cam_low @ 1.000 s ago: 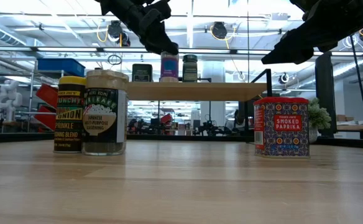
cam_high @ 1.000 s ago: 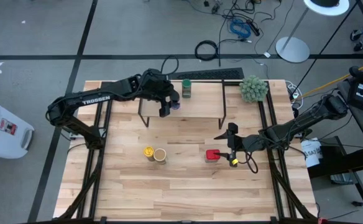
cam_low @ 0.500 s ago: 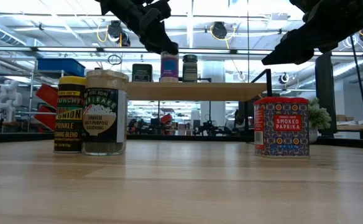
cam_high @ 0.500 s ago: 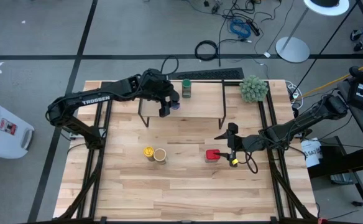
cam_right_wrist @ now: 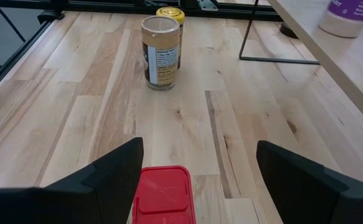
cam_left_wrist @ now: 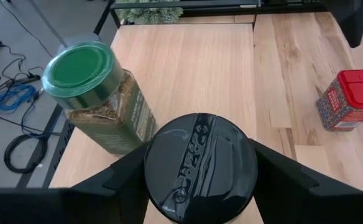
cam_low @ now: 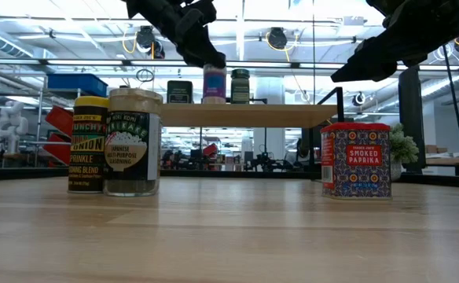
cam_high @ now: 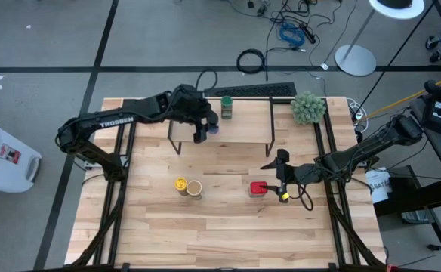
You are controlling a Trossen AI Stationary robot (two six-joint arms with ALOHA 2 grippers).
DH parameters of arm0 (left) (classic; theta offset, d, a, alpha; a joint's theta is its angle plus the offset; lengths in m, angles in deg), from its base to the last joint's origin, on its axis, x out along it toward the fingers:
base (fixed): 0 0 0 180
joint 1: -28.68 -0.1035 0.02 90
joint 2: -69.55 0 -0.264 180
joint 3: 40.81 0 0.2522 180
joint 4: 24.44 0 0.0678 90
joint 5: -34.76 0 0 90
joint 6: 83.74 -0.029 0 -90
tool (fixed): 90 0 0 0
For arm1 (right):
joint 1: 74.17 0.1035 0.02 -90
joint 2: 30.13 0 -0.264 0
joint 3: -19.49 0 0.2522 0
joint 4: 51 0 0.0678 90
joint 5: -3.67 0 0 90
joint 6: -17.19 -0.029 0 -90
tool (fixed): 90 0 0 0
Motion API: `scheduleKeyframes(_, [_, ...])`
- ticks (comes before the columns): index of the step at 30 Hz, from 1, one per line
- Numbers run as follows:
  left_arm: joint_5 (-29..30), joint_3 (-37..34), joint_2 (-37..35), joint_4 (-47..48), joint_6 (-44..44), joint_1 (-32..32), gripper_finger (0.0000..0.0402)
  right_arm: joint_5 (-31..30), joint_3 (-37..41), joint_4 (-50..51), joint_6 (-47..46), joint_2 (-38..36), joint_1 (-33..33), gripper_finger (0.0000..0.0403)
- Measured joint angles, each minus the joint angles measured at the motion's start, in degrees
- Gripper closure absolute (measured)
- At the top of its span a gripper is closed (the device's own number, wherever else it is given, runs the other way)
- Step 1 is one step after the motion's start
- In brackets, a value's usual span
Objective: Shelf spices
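Nothing is moving between the earlier pictures and now: both arms and all six spices are sitting where they were. We are holding our left tool (cam_high: 203, 128) over the shelf (cam_high: 239, 130), its fingers closed around the blue-lidded jar (cam_low: 214, 84), which is standing upright on the top board just beside the green-lidded jar (cam_high: 226, 106). The dark boxy tin (cam_low: 179, 92) is standing on the board on the blue jar's other side in the low view. Most of the board toward the fuzzy plant ball (cam_high: 308, 107) is lying bare, right up to its end.

We are hovering our right tool (cam_high: 282, 175) beside the red square tin (cam_high: 259, 188) on the worktop (cam_high: 228, 227), its fingers spread wide, one on each side of the red lid in the wrist view, not touching it. The yellow-lidded jar (cam_high: 180, 184) and tan-lidded jar (cam_high: 195, 188) are standing touching each other, well apart from the tin, with open wood all around them and out to the worktop's near edge.
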Motion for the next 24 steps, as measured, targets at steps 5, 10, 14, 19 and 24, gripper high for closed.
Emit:
scheduleKeyframes(5, [0.0, 0.0, -0.41, 0.32, 0.56, 0.1, 0.0173, 0.0, 0.0, 0.0, 0.0, 0.0, 0.01, 0.0101])
scheduleKeyframes(10, [0.02, -0.07, -1.94, 0.43, 0.87, 0.17, 0.0179, 0.02, -0.02, 0.0, 0.0, 0.02, 0.0, 0.0101])
scheduleKeyframes(14, [0.15, -0.07, -3.31, 0.42, 2.41, 0.58, 0.018, 0.02, -0.02, -0.02, 0.0, 0.02, 0.02, 0.0101])
scheduleKeyframes(19, [-0.29, -0.07, -5.17, 0.79, 4.96, 2.44, 0.0182, 0.01, -0.02, -0.04, 0.0, 0.02, 0.01, 0.0101])
scheduleKeyframes(24, [-1.8, -0.07, -6.46, 1.16, 8.18, 6.09, 0.0182, -0.02, -0.02, -0.1, 0.02, 0.02, 0.0, 0.0101])
